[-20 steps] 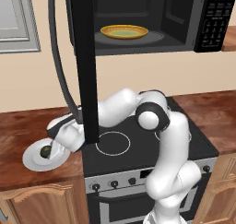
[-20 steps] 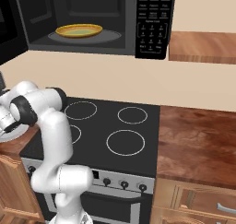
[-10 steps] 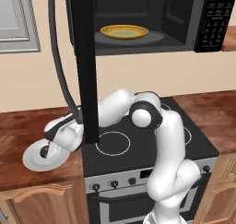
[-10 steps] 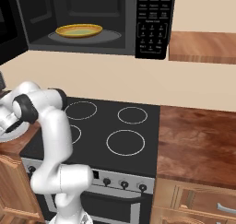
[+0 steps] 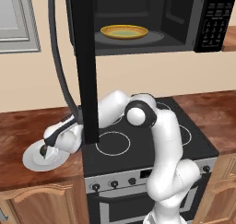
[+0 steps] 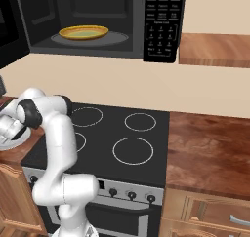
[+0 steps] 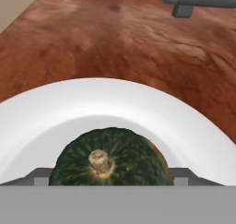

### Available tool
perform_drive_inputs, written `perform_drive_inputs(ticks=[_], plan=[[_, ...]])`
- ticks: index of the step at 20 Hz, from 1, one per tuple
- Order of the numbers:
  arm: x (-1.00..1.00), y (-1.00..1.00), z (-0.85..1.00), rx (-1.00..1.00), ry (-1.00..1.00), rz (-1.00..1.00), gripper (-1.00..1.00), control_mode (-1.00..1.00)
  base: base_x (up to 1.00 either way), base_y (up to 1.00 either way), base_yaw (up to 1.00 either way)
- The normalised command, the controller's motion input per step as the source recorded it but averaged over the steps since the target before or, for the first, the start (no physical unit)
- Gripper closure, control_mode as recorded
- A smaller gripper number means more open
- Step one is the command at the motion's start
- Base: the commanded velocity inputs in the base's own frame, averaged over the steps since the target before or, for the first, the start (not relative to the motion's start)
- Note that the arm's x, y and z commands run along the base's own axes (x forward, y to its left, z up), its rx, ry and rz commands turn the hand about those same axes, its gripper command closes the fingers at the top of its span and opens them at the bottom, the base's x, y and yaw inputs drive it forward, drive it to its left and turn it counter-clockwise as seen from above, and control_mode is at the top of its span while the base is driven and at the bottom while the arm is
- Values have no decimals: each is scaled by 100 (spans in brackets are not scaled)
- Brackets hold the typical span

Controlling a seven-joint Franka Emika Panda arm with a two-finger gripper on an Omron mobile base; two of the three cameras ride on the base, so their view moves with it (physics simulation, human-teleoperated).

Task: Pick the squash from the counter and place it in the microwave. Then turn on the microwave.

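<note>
Lowered since a second ago, the claw (image 5: pixel 44 150) now straddles the squash (image 7: pixel 109 157), jaws still wide but starting to narrow, nothing gripped yet. Stem up, the squash sits on a white plate (image 7: pixel 55 112) near the front edge of the counter (image 5: pixel 18 131), left of the stove (image 6: pixel 122 138). Overhead, the microwave (image 6: pixel 161 21) hangs open, a yellow dish (image 6: pixel 84 33) inside, ready to receive it.

Squash (image 7: pixel 110 158) stem-up on white plate (image 7: pixel 50 108), counter (image 7: pixel 115 38) beyond; tool tips seemingly flank it.
</note>
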Motion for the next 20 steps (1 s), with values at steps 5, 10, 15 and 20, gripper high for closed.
perform_drive_inputs(ticks=[5, 10, 15, 20], plan=[[0, 0, 1, -3, 0, -1, 100, -100, 0, 0, 0], [-4, -16, 25, -1, 0, -4, 100, -100, 0, 0, 0], [-19, -41, 43, 0, 0, -6, 100, -100, 0, 0, 0], [-2, -73, 21, 0, 0, -12, 100, -100, 0, 0, 0]])
